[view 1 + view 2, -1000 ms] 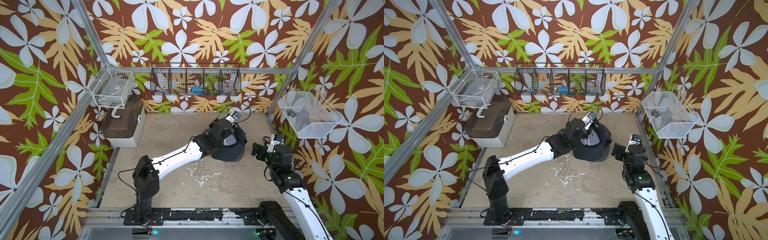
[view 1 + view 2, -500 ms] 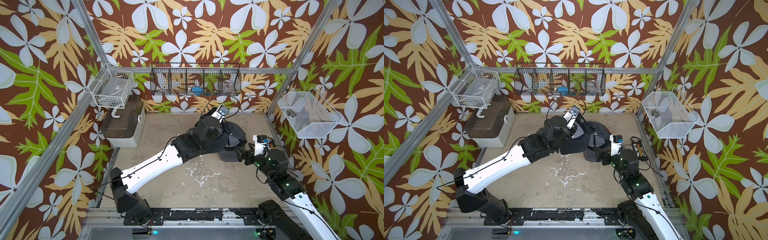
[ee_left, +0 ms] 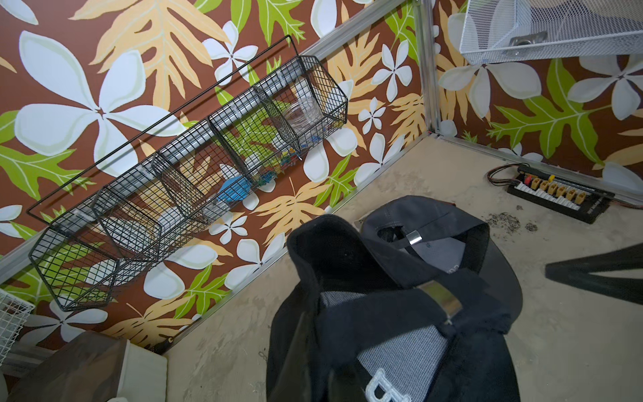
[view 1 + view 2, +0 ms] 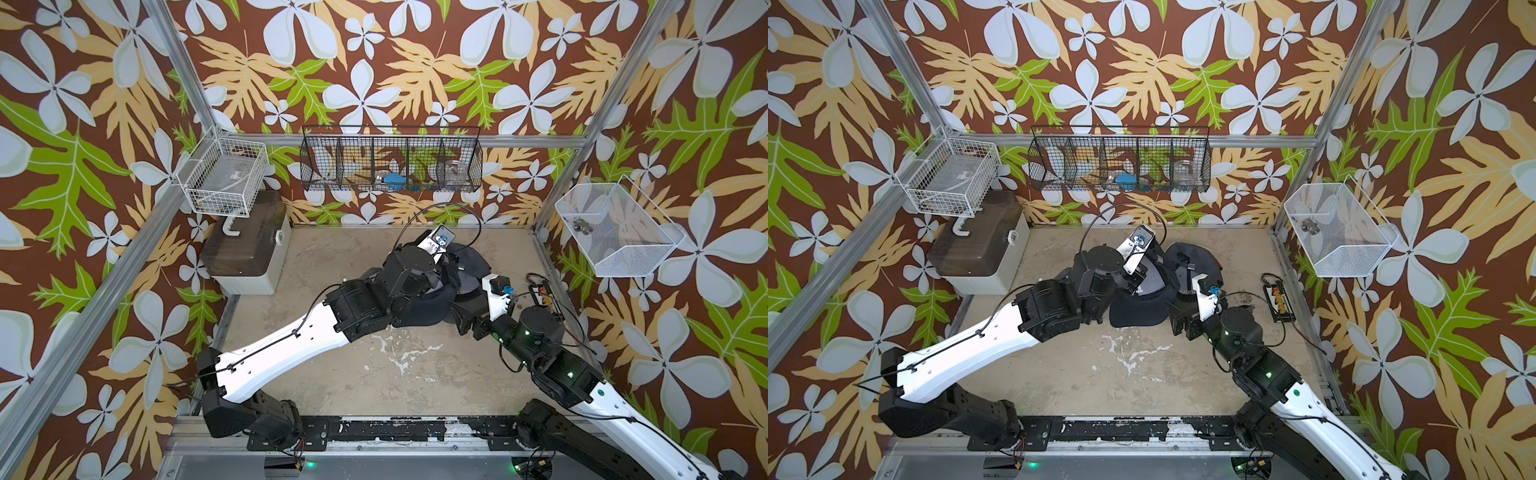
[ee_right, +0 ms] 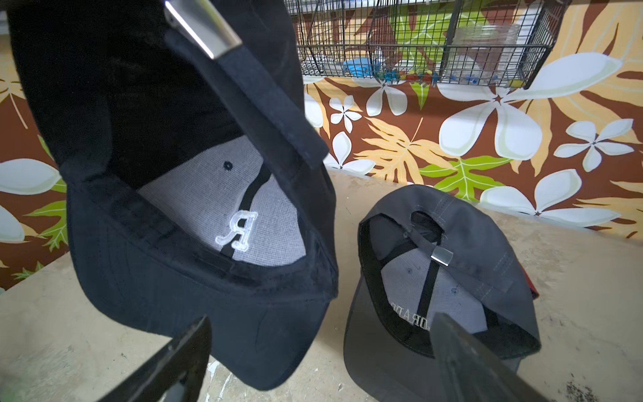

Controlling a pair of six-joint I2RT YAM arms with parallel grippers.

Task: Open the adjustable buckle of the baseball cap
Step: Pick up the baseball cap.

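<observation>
In both top views the left arm has swung across since a second ago and hoisted the dark cap up, just right of centre in the frame. The left gripper is pinched tight on the cap's rear edge. The right gripper has come in from the right wall and now sits just beside the brim, spread as wide as it goes and empty. My read is that the left arm is still carrying the cap and the right gripper takes hold of it next. A grey cap lies behind it on the table.

From the left wrist, the dark cap hangs with its inside showing. The strap crosses the rear opening, with the metal buckle lying flat on it, not yet opened by the look of it. The left fingers are buried under the fabric here, so I can't see just where they bite.

From the right wrist, the dark cap dangles with a white stitched R showing backwards inside the crown. The buckle sits high on the strap, well apart from the right gripper. Its two fingers stand either side of the brim and hold nothing.
</observation>
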